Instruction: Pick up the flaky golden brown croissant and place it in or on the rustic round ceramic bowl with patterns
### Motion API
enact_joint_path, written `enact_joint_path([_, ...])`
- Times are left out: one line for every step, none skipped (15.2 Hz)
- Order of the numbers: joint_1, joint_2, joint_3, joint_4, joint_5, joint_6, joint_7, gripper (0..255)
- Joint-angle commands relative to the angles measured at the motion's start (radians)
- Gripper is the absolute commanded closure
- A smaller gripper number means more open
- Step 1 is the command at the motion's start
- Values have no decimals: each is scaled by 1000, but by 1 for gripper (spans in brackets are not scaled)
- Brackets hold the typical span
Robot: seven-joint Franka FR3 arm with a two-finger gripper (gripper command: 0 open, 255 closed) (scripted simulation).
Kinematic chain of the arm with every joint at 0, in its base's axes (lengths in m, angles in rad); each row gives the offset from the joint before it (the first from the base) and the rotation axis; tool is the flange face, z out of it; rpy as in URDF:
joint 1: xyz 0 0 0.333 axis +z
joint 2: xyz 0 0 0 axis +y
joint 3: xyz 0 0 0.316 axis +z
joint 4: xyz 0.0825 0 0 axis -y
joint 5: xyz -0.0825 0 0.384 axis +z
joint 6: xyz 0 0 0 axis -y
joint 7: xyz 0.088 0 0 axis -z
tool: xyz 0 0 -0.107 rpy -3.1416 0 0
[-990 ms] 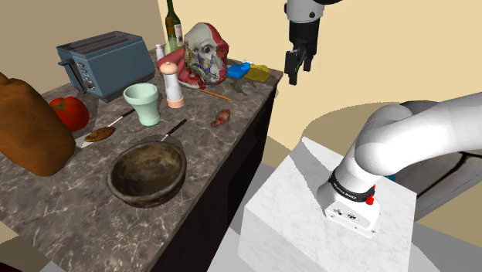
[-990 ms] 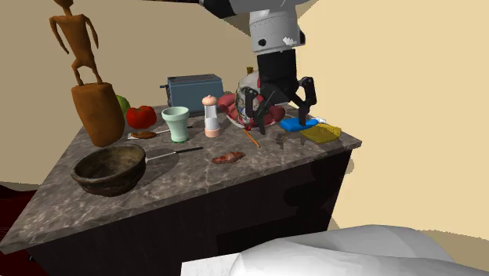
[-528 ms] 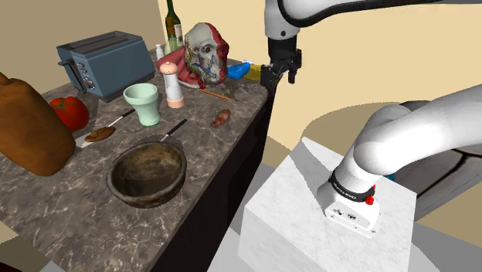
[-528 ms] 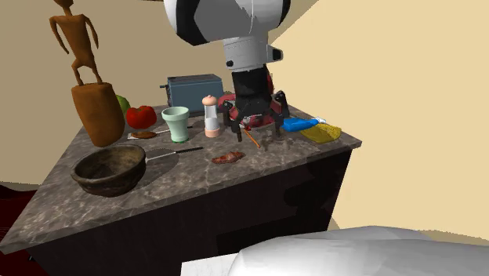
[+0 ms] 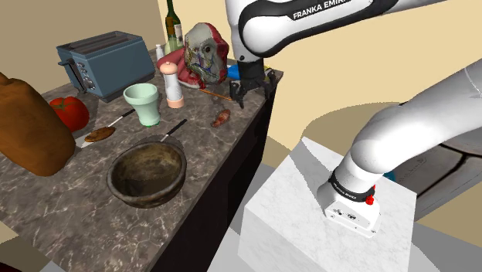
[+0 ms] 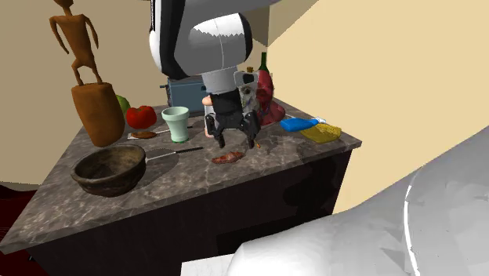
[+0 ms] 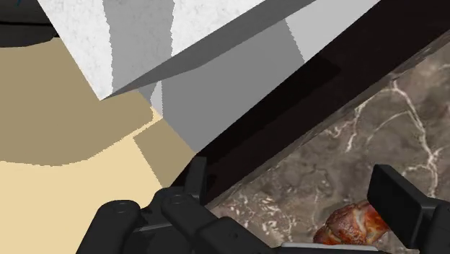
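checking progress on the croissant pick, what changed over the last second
The gripper swung from beyond the edge of the counter toward the shoulder view's left and came down. It now hangs open low over the counter, close to the croissant, holding nothing. The croissant, the bowl and the other things on the counter lie as before.

The croissant (image 7: 352, 224) is cut off at the edge of the wrist view, and its near end is tucked behind one black finger (image 7: 401, 206). From the second exterior view the arm (image 6: 200, 47) covers the mill (image 5: 173, 85) and part of the toaster (image 6: 184, 96) at the far side. The brown statue base (image 5: 23, 127) runs off the shoulder view's left edge, and the bottle (image 5: 173, 23) off its top. The spoon (image 5: 104, 133) carries something small and brown, perhaps food.
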Motion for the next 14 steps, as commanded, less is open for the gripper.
enact_joint_path([-26, 94, 45, 39, -16, 54, 128, 0])
enact_joint_path([-37, 136, 62, 59, -29, 74, 188, 0])
enact_joint_path([-48, 178, 79, 81, -45, 92, 247, 0])
enact_joint_path([-59, 222, 93, 104, -63, 109, 308, 0])
enact_joint_path([-68, 266, 105, 129, -84, 124, 368, 0])
enact_joint_path([-76, 311, 115, 155, -107, 136, 429, 0])
enact_joint_path([-83, 356, 123, 183, -132, 146, 489, 0])
enact_joint_path([-87, 401, 128, 213, -158, 155, 549, 0])
enact_joint_path([-89, 446, 130, 244, -184, 161, 608, 0])
enact_joint_path([-89, 490, 129, 276, -210, 165, 665, 0])
enact_joint_path([-86, 534, 125, 309, -236, 168, 720, 0])
enact_joint_path([-83, 553, 120, 325, -247, 168, 745, 0])
enact_joint_path([-83, 558, 118, 316, -251, 181, 747, 0])
enact_joint_path([-83, 563, 116, 308, -255, 193, 750, 0])
